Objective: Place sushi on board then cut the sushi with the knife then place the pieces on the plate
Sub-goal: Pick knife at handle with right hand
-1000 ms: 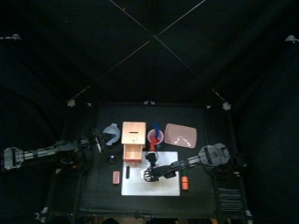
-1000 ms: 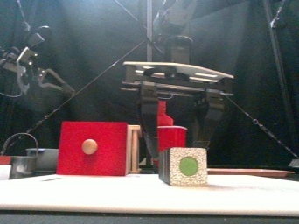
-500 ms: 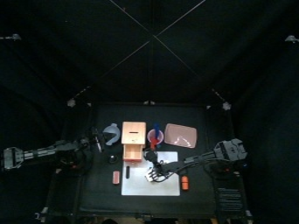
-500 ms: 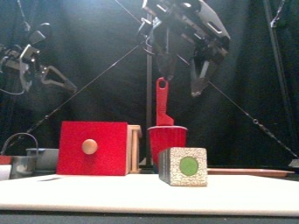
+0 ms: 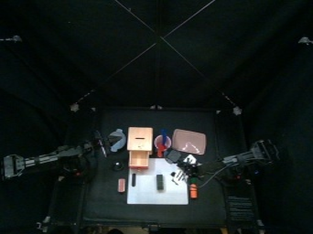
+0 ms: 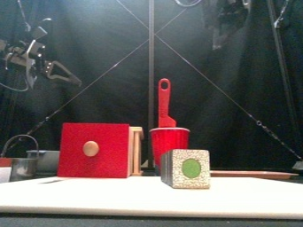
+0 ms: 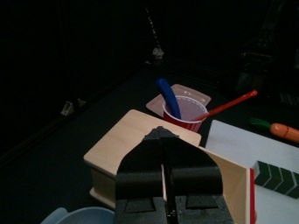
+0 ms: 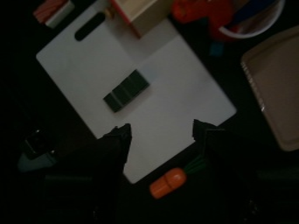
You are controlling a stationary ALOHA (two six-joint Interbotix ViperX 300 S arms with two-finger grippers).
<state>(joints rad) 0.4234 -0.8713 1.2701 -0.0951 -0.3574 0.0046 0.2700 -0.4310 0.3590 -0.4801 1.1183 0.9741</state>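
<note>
A dark green sushi roll (image 5: 159, 184) lies on the white cutting board (image 5: 171, 194); in the front view the sushi roll (image 6: 187, 168) shows a green centre and speckled rind. My right gripper (image 8: 163, 144) hangs open and empty high above the board's right side (image 5: 186, 164), well clear of the roll (image 8: 125, 90). The red cup (image 5: 163, 144) holds a red knife (image 6: 164, 102) and a blue knife (image 7: 167, 94). The pink tray (image 5: 191, 141) lies behind the board. My left gripper (image 7: 167, 179) rests shut near the wooden box (image 5: 141, 146), at the left.
The box's red drawer front (image 6: 95, 151) faces the table's front. A blue-grey bowl (image 5: 113, 138) sits left of the box. Orange toy foods lie beside the board, one on its left (image 5: 121, 186) and one on its right (image 5: 196, 190).
My right gripper, low over the roll a second ago, has risen and pulled back to the right, leaving the roll on the board. The left arm has hardly moved.
</note>
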